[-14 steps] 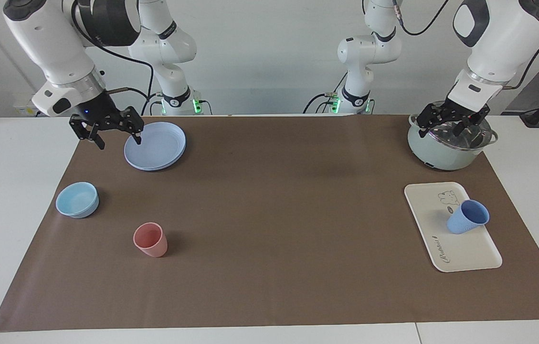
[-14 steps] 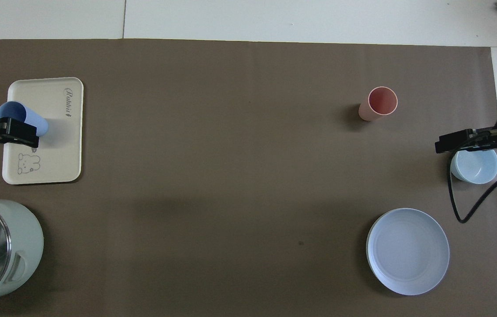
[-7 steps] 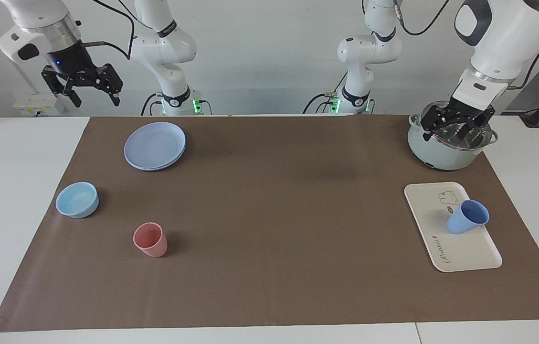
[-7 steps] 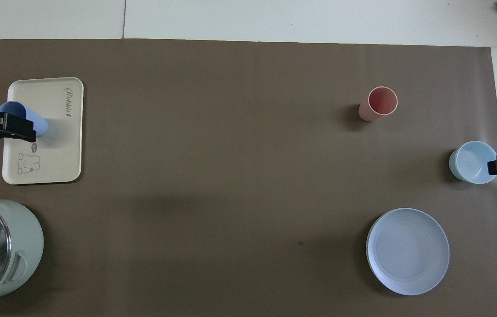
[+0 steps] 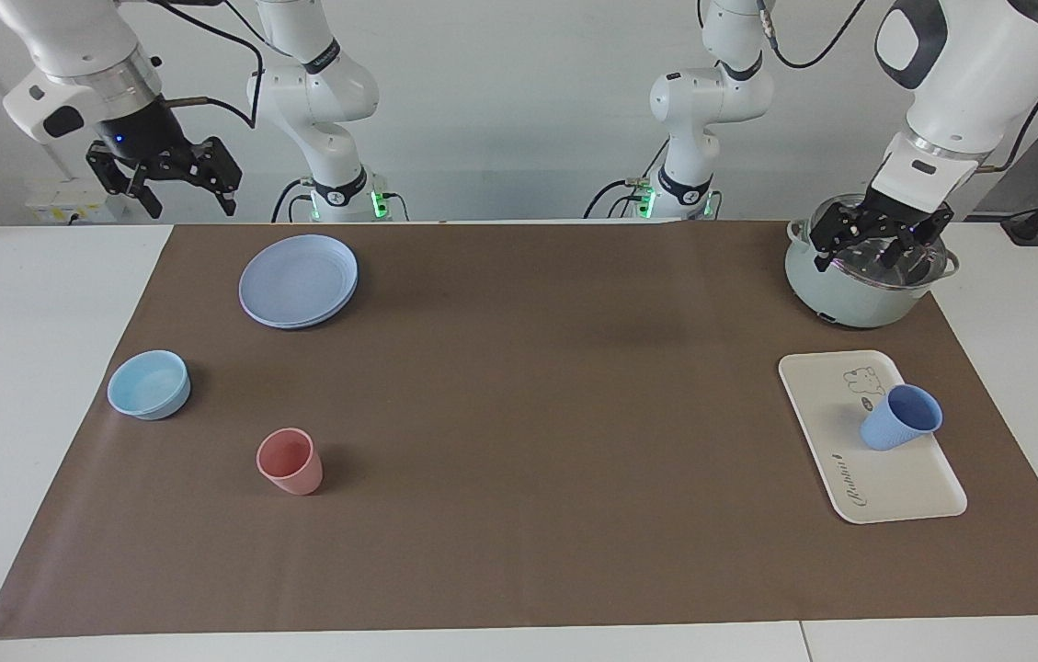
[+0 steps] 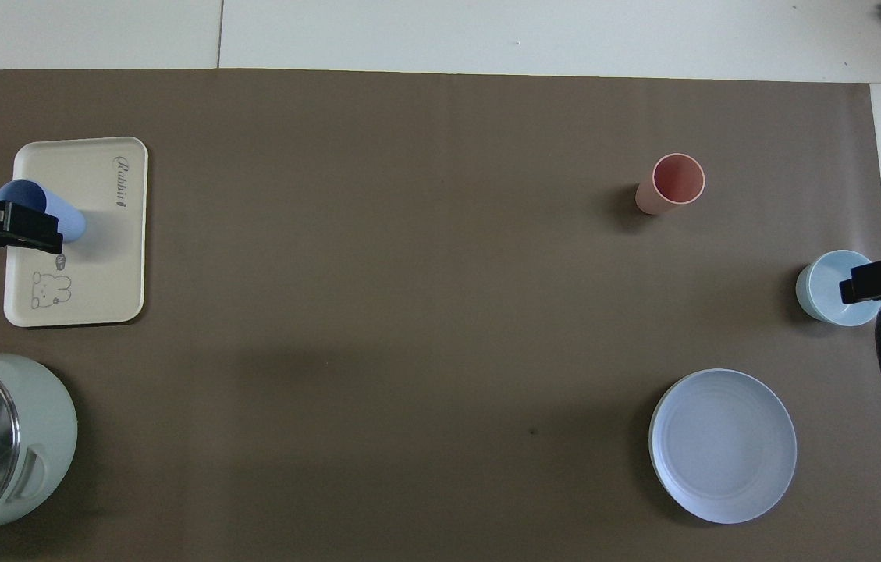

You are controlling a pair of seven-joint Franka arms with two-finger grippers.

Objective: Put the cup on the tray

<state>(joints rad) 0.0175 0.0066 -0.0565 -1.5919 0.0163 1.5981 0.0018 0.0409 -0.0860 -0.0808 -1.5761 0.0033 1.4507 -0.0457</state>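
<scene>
The cup (image 5: pixel 900 418) sits upright on the tray (image 5: pixel 905 483); the left hand (image 5: pixel 879 241), fingers spread, hangs over the tray. The right hand (image 5: pixel 165 175), also spread, has pulled up; looks finished.

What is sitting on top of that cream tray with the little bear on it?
A blue cup rests on the tray, upright, its mouth facing up. The bear drawing and lettering show beside it. The patch of tray under the cup is covered.

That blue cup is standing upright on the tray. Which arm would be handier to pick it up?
The left one, probably. Its gripper hangs open over the tray where the cup stands. The right gripper is raised at the table's other end.
</scene>
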